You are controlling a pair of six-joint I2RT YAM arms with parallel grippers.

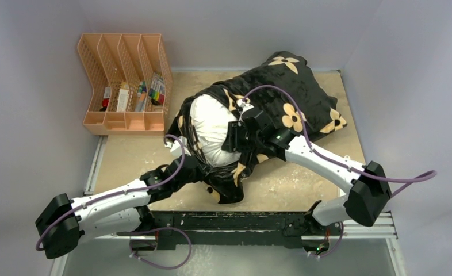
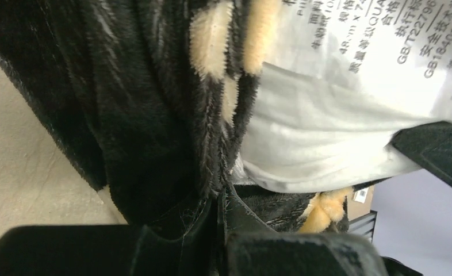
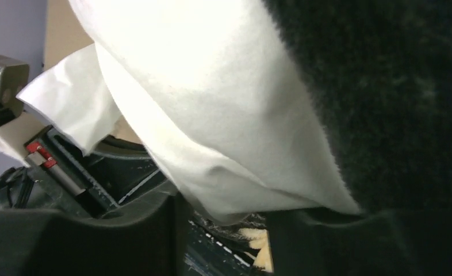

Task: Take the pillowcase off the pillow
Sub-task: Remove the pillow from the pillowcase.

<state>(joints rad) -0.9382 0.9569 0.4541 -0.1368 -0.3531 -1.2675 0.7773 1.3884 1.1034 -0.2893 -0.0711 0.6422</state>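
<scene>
On the tan table (image 1: 143,155), the fuzzy black pillowcase (image 1: 269,86) with tan flowers lies in the middle; the puffy white pillow (image 1: 209,123) pokes out of its open end. The left gripper (image 2: 221,198) is pinched tight on the pillowcase's black edge; the right gripper (image 3: 229,213) has its fingers apart, with a loose white fold of the pillow between them.
</scene>
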